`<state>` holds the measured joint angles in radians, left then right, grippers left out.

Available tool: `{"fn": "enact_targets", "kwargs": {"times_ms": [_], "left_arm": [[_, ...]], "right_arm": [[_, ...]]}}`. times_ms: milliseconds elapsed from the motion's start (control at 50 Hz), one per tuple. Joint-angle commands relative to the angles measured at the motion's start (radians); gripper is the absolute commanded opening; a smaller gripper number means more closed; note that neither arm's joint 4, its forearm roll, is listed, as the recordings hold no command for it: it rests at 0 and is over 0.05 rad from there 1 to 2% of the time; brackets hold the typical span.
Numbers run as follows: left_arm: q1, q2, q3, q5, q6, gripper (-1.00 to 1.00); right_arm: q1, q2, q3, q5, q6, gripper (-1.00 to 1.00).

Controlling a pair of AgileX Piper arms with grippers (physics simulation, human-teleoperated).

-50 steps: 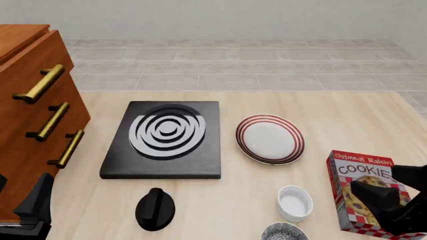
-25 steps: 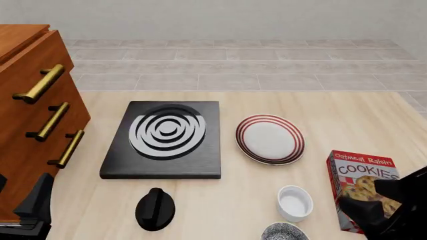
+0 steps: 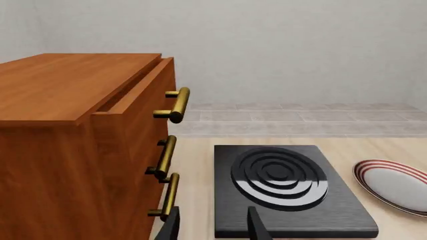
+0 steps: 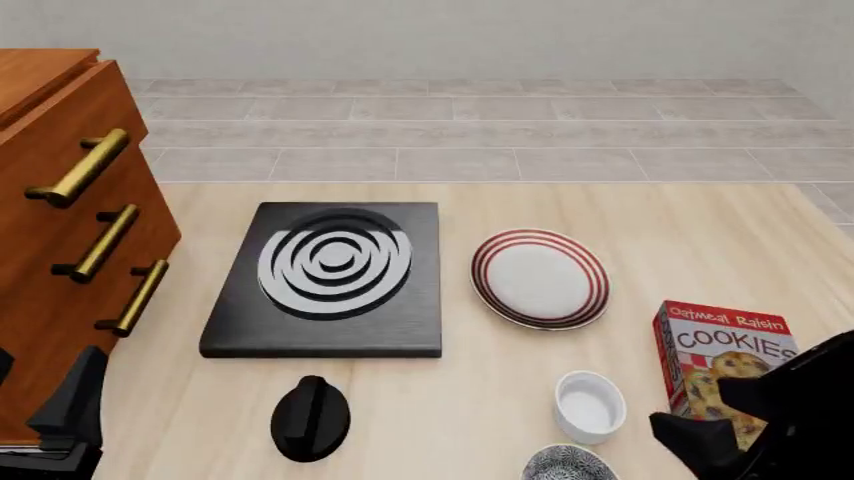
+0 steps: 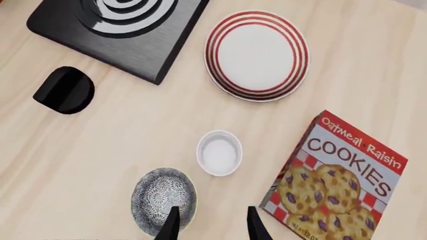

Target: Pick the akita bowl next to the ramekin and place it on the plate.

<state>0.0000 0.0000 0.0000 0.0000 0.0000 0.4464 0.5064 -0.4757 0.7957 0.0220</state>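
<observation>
Pale wood-grain tabletop (image 4: 441,410) under even light, backed by a grey tiled floor (image 4: 467,130) and a plain light wall (image 4: 467,35). At the left edge, a brown wooden drawer cabinet (image 4: 60,250) with three brass bar handles. Toward the middle, a black square stove slab (image 4: 328,280) with white concentric rings, lying flat. Just beside its right edge, apart from it, the plate (image 4: 539,278), white with red rings round the rim, bare. Near the front edge, a black glossy lump with a ridge (image 4: 310,418). Near the front right, the ramekin (image 4: 589,406), upright. Just beside it and closer to the front edge, the akita bowl (image 4: 569,465), upright on the tabletop with speckled inside showing, partly cut off in the front view, whole in the right wrist view (image 5: 164,194). Toward the right edge, an "Oatmeal Raisin Cookies" box (image 4: 721,370), partly hidden by the right arm. Right gripper (image 5: 212,223) above the tabletop between bowl and box, jaws moderately apart, gripping nothing. Left gripper (image 3: 212,223) at the front left corner beside the cabinet, jaws likewise apart, gripping nothing.
</observation>
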Motion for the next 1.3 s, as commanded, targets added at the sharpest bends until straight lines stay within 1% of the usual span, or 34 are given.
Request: {"fn": "enact_targets", "kwargs": {"times_ms": [20,520,780,880,960,1060,1300], "left_arm": [[0.0,0.0,0.0,0.0,0.0,1.0],[0.0,0.0,0.0,0.0,0.0,1.0],[0.0,0.0,0.0,0.0,0.0,1.0],[0.0,0.0,0.0,0.0,0.0,1.0],[0.0,0.0,0.0,0.0,0.0,1.0],[0.0,0.0,0.0,0.0,0.0,1.0],[0.0,0.0,0.0,0.0,0.0,1.0]], "right_arm": [[0.034,0.014,0.036,-0.036,0.023,1.0],[0.091,0.081,0.096,-0.14,0.067,1.0],[0.105,0.128,0.131,-0.199,0.075,1.0],[0.096,0.162,0.151,-0.223,0.098,1.0],[0.089,0.172,0.157,-0.232,0.102,1.0],[0.097,0.19,0.156,-0.24,0.13,1.0],[0.114,0.236,0.166,-0.281,0.148,1.0]]}}
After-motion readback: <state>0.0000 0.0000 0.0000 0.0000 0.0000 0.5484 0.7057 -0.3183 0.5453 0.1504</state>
